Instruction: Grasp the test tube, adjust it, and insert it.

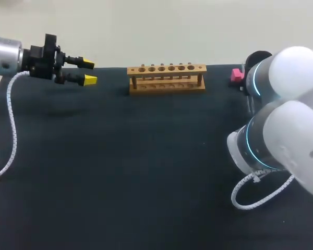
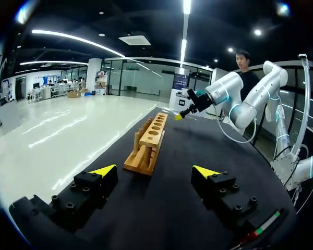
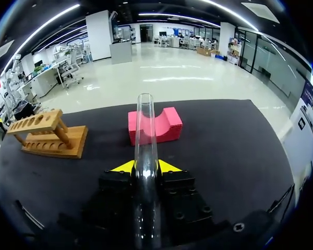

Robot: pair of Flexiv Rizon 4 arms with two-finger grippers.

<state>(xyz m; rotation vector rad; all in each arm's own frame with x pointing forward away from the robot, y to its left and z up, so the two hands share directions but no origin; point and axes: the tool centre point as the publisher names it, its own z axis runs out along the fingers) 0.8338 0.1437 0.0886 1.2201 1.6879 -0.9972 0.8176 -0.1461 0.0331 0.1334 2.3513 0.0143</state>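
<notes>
Our right pincer (image 3: pixel 145 167) squeezes the glass tube (image 3: pixel 144 130), so we can tip it for the rack (image 1: pixel 166 78) with 6 holes. Our left pincer (image 1: pixel 89 72) hangs wide, holding nothing.

Black table (image 1: pixel 120 172) with wooden rack (image 1: pixel 166 78), pink block (image 1: pixel 236 76).

Left gripper (image 1: pixel 89 72): my black blocky body, yellow wedge tips, black socket screws (image 2: pixel 67 205) just behind the jaws. Further back, a silver wrist cylinder (image 1: pixel 5 58) and a white coiled cable (image 1: pixel 11 117). Right arm (image 1: pixel 287 125): glossy white rounded shells, cyan light rings (image 1: pixel 249 143).
</notes>
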